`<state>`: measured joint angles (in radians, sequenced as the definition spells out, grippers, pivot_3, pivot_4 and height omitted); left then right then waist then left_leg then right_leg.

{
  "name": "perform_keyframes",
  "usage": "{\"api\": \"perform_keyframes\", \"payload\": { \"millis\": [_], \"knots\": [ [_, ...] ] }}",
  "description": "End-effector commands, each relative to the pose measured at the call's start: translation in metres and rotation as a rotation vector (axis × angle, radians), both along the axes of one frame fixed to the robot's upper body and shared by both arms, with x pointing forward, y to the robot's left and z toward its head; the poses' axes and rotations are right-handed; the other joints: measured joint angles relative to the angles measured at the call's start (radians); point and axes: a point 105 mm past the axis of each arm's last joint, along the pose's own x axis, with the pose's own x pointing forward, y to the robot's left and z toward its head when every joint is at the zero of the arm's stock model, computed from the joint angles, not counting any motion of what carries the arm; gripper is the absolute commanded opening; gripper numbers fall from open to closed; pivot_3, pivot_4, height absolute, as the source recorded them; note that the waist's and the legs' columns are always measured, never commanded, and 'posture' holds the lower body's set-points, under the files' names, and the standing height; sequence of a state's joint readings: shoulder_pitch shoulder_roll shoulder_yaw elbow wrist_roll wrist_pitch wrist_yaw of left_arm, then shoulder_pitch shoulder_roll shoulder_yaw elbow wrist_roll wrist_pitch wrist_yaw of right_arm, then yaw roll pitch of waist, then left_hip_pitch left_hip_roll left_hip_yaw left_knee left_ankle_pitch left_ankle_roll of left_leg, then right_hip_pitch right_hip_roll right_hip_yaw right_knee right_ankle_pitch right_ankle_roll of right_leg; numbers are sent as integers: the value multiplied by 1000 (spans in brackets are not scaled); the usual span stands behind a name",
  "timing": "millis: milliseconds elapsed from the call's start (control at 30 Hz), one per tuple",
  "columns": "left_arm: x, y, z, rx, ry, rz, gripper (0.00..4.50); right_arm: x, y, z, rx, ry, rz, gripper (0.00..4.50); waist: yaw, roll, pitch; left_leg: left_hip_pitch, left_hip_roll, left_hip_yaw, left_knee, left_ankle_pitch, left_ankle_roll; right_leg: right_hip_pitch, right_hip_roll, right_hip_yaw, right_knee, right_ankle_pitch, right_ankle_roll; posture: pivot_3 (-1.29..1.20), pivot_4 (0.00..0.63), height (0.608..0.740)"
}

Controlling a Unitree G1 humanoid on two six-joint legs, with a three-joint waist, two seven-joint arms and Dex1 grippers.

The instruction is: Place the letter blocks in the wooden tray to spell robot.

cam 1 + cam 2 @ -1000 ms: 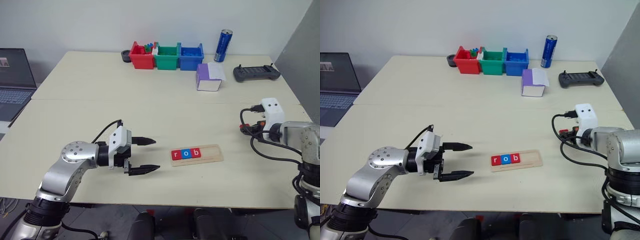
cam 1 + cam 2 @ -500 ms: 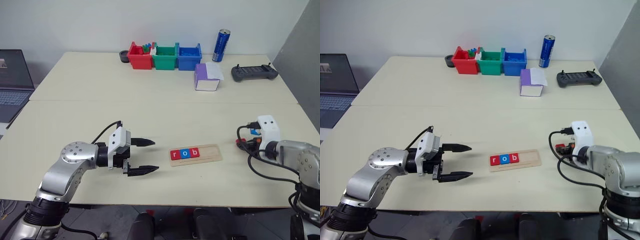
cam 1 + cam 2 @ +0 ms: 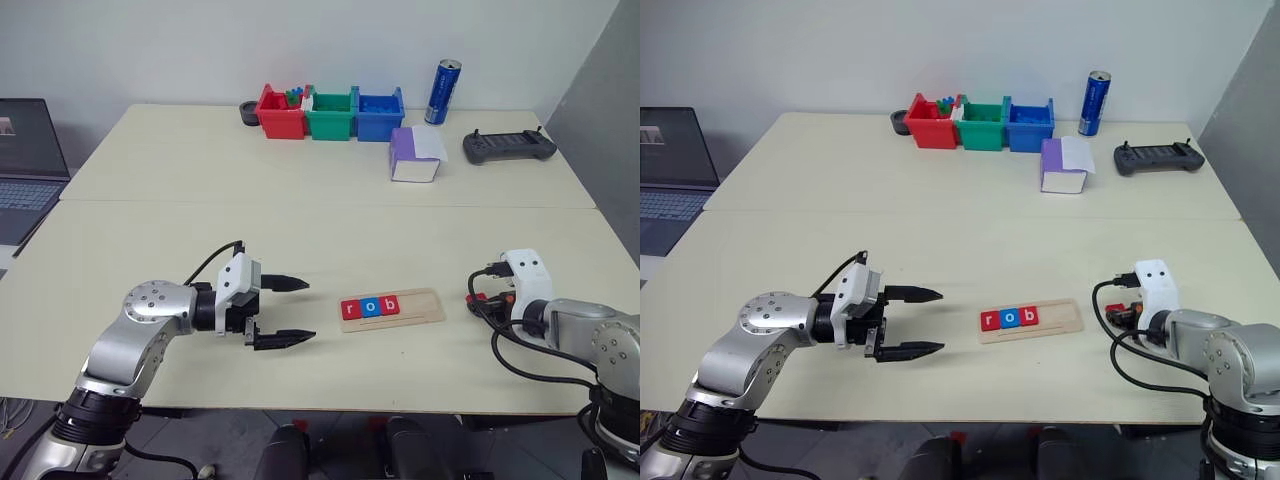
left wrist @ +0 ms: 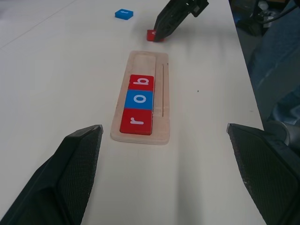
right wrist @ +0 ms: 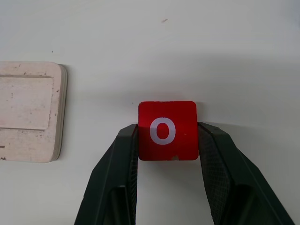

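Right gripper point(image 5: 167, 140) is clamping the red "o" block point(image 5: 167, 130) flat on the pale tabletop point(image 3: 300, 220), just beside the wooden tray point(image 3: 392, 309), which is carrying r, o, b point(image 3: 370, 307). Left gripper point(image 3: 290, 312) is idling agape beyond the tray's other end.

Even, bright indoor light, no glare. Soft faint shadows on pale cream tabletop point(image 3: 300, 220). Head views sharp. Left wrist view: near black fingers point(image 4: 70, 178) slightly blurred.
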<state>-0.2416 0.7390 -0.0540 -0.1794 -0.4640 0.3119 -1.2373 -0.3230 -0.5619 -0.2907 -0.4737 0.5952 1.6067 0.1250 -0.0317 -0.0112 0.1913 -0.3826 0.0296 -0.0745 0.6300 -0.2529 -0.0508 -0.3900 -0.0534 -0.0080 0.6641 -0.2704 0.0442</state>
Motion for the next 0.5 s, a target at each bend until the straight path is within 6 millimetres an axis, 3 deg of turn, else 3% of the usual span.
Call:
{"api": "perform_keyframes", "payload": {
  "millis": [33,233,433,500],
  "knots": [
    [-2,0,6,-2,-34,-11,4500,1,-1,3,-9,4,9,2484,0,0,0,0,0,0,0,0,0,0,0,0,0,0,0,0,150,740],
    [-3,-2,5,-3,-27,-18,4500,3,5,22,-17,-16,109,4456,0,0,0,0,0,0,0,0,0,0,0,0,0,0,0,0,150,740],
    [-1,-6,6,-6,-28,-23,4500,3,-9,55,-87,-41,207,4456,1,0,0,-1,0,0,0,0,0,0,0,0,-1,0,0,0,150,740],
    [-1,-6,7,-6,-29,-22,4500,10,-15,66,-139,-143,306,4456,1,0,0,-1,0,0,-1,0,0,0,0,-1,-2,0,0,0,150,740]
  ]
}}
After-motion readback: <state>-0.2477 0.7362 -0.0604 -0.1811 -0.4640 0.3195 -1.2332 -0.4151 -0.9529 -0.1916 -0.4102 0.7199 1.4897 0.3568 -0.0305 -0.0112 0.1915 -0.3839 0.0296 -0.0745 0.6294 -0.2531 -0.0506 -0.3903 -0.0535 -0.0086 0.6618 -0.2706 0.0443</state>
